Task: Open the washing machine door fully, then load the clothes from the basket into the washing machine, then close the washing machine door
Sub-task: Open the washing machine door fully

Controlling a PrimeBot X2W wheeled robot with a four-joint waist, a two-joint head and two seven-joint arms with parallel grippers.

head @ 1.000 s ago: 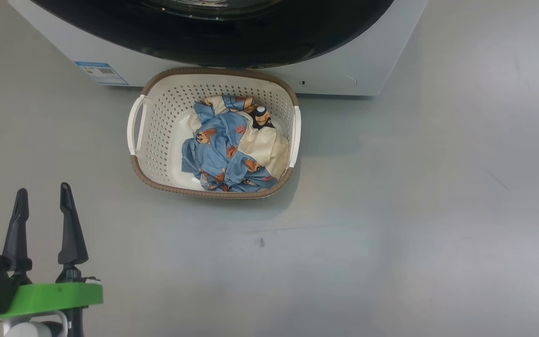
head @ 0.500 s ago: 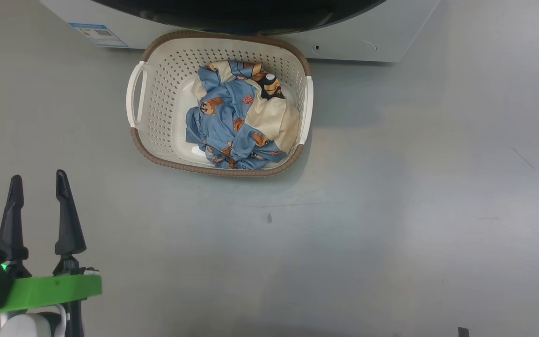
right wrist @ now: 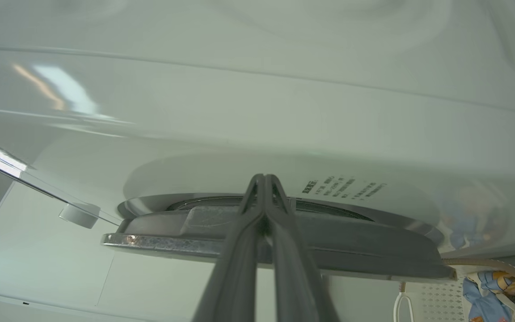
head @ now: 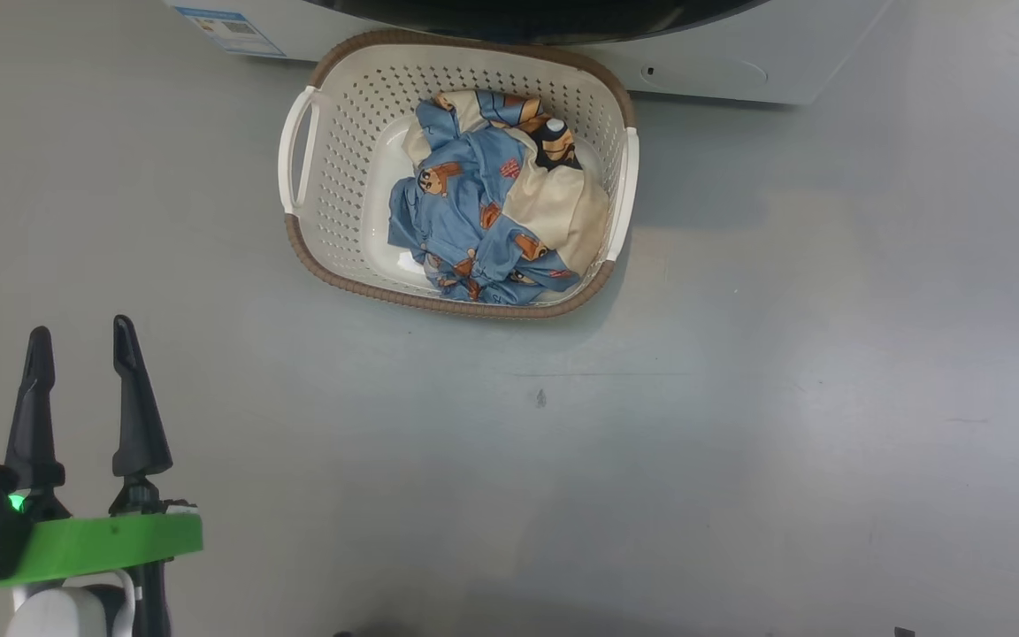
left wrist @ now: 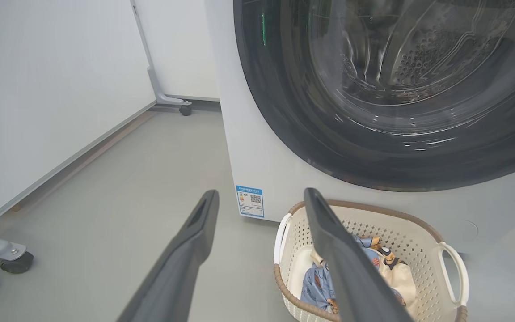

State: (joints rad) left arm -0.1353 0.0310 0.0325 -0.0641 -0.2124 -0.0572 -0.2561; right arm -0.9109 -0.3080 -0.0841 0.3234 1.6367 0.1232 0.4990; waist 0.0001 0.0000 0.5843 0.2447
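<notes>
Left gripper (head: 80, 332) released, right gripper (right wrist: 264, 179) clenched at round black door (right wrist: 351, 250).
1 cream perforated basket (head: 439, 303), 1 blue bear-print bundle (head: 483, 212).

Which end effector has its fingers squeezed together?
The right end effector: its two fingers touch, pinched shut. The left end effector holds its fingers wide apart.
</notes>
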